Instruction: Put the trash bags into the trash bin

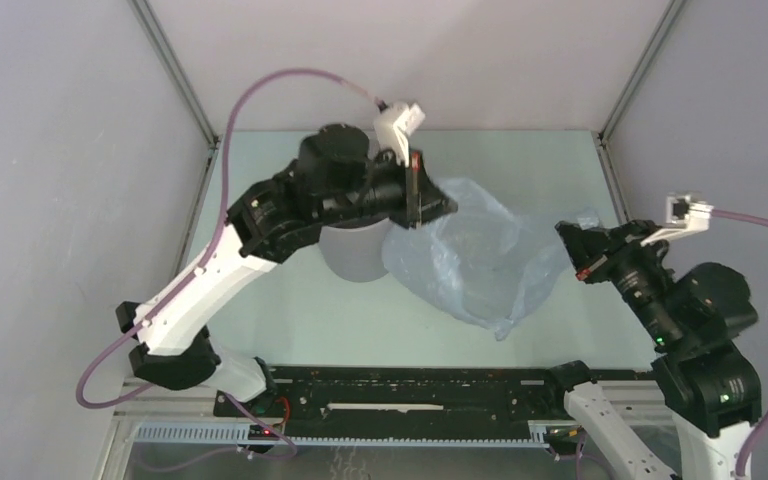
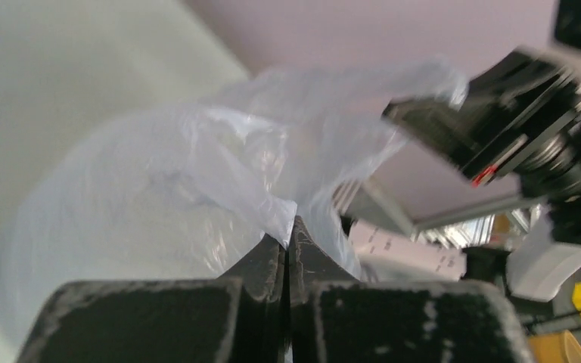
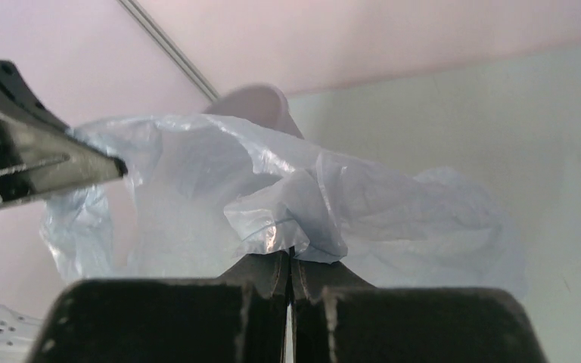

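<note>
Left gripper (image 2: 289, 227), right gripper (image 3: 289, 253): I'm pinching the crinkly pale-blue plastic bag (image 1: 480, 250) mid-frame, not yet inside the round grey plastic bin (image 1: 355, 255).

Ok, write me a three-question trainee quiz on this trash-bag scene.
1. True or false: the trash bag lies inside the grey trash bin.
2. Of the left gripper and the right gripper, which is shut on the bag? A: left only. B: right only. C: both.
3. Fill in: in the top view, the bag is on the bin's ___ side.
Key: 1 false; 2 C; 3 right.
</note>
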Action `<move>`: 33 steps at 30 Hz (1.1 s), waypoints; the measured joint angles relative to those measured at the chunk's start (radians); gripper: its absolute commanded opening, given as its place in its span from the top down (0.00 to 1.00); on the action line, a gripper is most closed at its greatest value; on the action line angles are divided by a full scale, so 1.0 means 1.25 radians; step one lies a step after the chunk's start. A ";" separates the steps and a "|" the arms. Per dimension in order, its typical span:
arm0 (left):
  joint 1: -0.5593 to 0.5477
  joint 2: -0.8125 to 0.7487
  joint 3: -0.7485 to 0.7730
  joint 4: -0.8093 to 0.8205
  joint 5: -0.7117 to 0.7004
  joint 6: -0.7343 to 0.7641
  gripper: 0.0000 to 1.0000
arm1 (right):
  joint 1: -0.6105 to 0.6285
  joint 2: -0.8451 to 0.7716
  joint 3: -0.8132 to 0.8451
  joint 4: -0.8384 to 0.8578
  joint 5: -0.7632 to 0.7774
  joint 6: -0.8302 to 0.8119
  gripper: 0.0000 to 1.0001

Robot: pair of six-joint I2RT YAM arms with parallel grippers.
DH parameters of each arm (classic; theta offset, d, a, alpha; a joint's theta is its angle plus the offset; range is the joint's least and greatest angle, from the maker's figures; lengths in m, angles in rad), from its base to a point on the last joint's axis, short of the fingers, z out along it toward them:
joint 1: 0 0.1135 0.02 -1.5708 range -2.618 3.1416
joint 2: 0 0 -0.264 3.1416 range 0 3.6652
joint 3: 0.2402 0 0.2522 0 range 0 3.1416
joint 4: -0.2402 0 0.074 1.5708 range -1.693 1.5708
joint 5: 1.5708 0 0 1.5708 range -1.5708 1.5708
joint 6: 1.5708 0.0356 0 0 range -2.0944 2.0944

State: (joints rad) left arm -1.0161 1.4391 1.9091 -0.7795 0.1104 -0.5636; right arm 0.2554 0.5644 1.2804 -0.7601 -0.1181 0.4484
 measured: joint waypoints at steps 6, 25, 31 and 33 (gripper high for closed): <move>0.000 0.111 0.308 0.036 -0.012 0.075 1.00 | 0.000 -0.002 0.092 0.122 -0.020 0.027 1.00; 0.011 -0.207 0.260 0.320 -0.452 0.376 1.00 | 0.120 0.453 0.393 0.598 -0.233 0.302 1.00; 0.159 -0.270 0.142 0.349 -0.501 0.369 1.00 | 0.179 0.579 0.395 0.608 -0.233 0.342 1.00; 0.216 -0.256 0.127 0.333 -0.482 0.342 1.00 | 0.179 0.589 0.395 0.604 -0.229 0.345 1.00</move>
State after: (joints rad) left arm -0.7460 1.1191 2.0682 -0.3630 -0.4927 -0.1356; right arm 0.4797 1.3006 1.7737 -0.0051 -0.4038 0.8791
